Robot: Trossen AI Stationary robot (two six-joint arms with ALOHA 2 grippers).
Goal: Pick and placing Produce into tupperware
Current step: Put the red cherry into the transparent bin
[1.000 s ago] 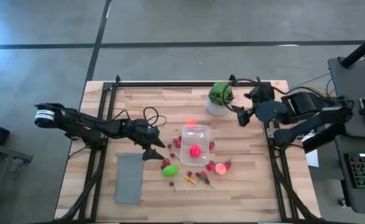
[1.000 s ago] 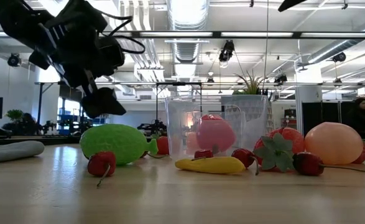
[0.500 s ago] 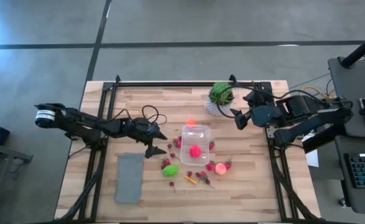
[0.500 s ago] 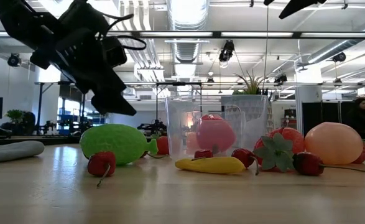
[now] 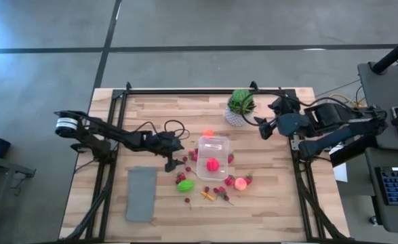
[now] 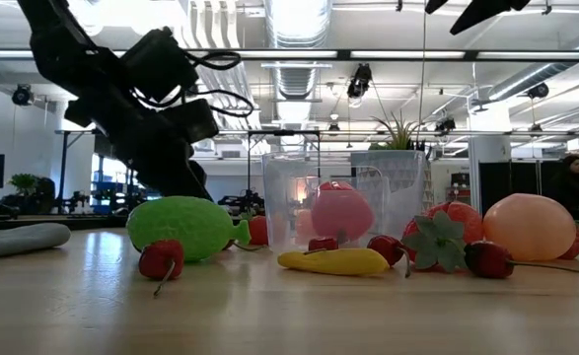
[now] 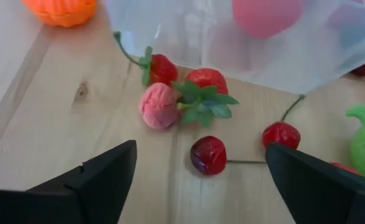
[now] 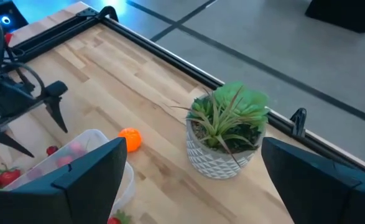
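Wooden table (image 5: 151,112) carrying everything, grey flat rectangle (image 5: 141,194) near front-left. Left arm stretched low across table, left gripper (image 5: 173,160) fingers spread wide, nothing between them, tips down just beside the tub's left side over small berries: dark cherry (image 7: 208,155), pink raspberry (image 7: 160,105), leafy strawberry (image 7: 207,79). Right gripper (image 5: 264,128) hanging near potted plant (image 5: 240,106), fingers wide apart, empty. Clear tupperware (image 5: 213,156) mid-table with pink ball (image 5: 213,164) inside (rest of produce outside). Green piece (image 5: 185,186) and yellow banana (image 6: 333,260) in front of tub, orange fruit (image 5: 208,133) behind it, peach ball (image 5: 240,182) to its right.
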